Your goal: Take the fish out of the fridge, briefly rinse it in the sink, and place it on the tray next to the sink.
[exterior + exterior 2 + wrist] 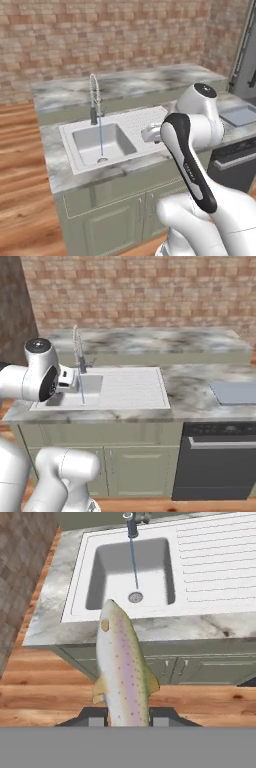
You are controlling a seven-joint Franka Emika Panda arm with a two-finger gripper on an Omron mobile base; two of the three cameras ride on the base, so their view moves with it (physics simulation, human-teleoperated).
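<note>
Already the fish [121, 667] is out of the fridge and is held by its tail end between the closed fingers of the gripper [129, 717], its head pointing toward the sink [80, 577]. In the hand view it hangs short of the sink, over the front edge of the counter [50, 624] and the wooden floor [45, 697], so it is not yet over the basin. A thin stream of water [134, 564] is seen running from the tap [94, 100] down to the drain [135, 597], so the rinse seems prepared but is judged not yet begun. Placing on the tray [235, 392] is also left; the tray lies flat on the counter well to the right of the sink, beyond the drainboard [132, 387], and nothing is seen on it.

Around the sink, room for moving is judged good. The basin is bare, and its raised white rim is the first edge to be cleared by the fish's head on the way in. Behind the sink the tall coil of the tap stands upright and should be kept clear of. From the sink to the tray the drainboard and the marble counter are unobstructed, with only the low tray rim to be crossed. Below the tray a dark dishwasher front [220, 461] is set flush under the counter.
</note>
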